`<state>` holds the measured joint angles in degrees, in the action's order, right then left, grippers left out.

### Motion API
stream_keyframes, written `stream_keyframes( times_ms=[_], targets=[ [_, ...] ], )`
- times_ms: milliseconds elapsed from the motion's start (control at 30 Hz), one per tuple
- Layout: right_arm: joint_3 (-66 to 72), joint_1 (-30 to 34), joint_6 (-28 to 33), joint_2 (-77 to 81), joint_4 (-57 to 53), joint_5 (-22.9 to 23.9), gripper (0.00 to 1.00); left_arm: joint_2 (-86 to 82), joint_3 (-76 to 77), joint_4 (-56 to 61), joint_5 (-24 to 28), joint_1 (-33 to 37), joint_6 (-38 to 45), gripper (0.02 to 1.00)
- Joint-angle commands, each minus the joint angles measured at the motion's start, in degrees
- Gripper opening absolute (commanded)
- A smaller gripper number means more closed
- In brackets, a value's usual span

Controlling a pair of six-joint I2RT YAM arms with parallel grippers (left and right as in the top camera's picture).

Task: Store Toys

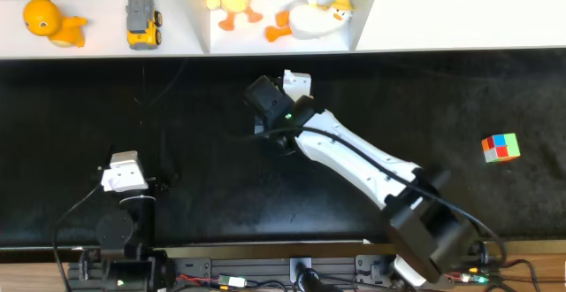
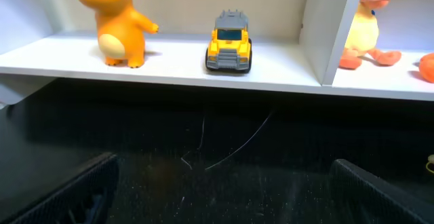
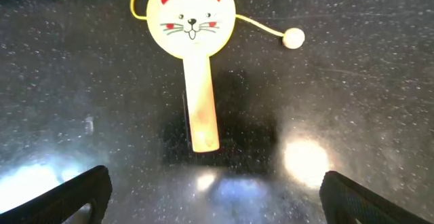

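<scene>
Roughly two-thirds done, by my read: four toys stored, two left out.

Stored, on the white shelf (image 1: pixel 195 13):
- one bay: orange figure (image 2: pixel 115 20) and yellow truck (image 2: pixel 229 41), side by side, both upright, apart. This bay is straight ahead of the left gripper (image 2: pixel 224 197).
- next bay over the divider: yellow duck (image 1: pixel 234 0) sitting, white duck (image 1: pixel 314 18) lying just beside it.

Left out, on the black table (image 1: pixel 177 115):
- cat-face rattle drum (image 3: pixel 196 61), lying flat just ahead of and below the right gripper (image 3: pixel 217 203). Handle points back toward the fingers; one string bead (image 3: pixel 293 39) is flung out to the side.
- colour cube (image 1: pixel 500 147), well apart from both grippers, out on the right arm's own side.

Grippers:
- right: jaws spread wide, holding nothing, not touching the drum.
- left: jaws also apart, holding nothing, raised well above the table near its base.

Next up looks like the drum: drop down, close on the handle. Cube after that.
</scene>
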<state>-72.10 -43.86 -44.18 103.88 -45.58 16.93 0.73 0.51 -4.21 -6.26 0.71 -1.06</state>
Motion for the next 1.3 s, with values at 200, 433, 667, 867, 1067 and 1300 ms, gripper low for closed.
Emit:
stream_keyframes(
  times_ms=[200, 433, 667, 867, 1067, 1300],
  targets=[
    [-1.68, 0.37, 4.42, 1.77, 2.32, 2.01, 0.976, -0.61, -0.04, -0.22, -0.04, -0.35, 1.27, 0.998],
    [-1.68, 0.37, 4.61, 1.88, 2.29, 6.05, 0.982, -0.61, -0.04, -0.22, -0.04, -0.35, 1.25, 0.998],
    [-1.68, 0.37, 7.15, 3.3, 2.38, 6.03, 0.976, -0.61, -0.04, -0.22, -0.04, -0.35, 1.25, 0.998],
    [-1.68, 0.37, 7.17, 4.61, 2.97, 6.45, 0.967, -0.61, -0.04, -0.22, -0.04, -0.35, 1.25, 0.998],
    [-1.68, 0.39, 10.25, 4.81, 6.4, 6.91, 0.961, -0.61, -0.04, -0.22, -0.04, -0.35, 1.25, 0.998],
    [-1.68, 0.39, 10.56, 6.78, 7.93, 5.33, 0.963, -0.61, -0.04, -0.22, -0.04, -0.37, 1.27, 0.998]
  ],
)
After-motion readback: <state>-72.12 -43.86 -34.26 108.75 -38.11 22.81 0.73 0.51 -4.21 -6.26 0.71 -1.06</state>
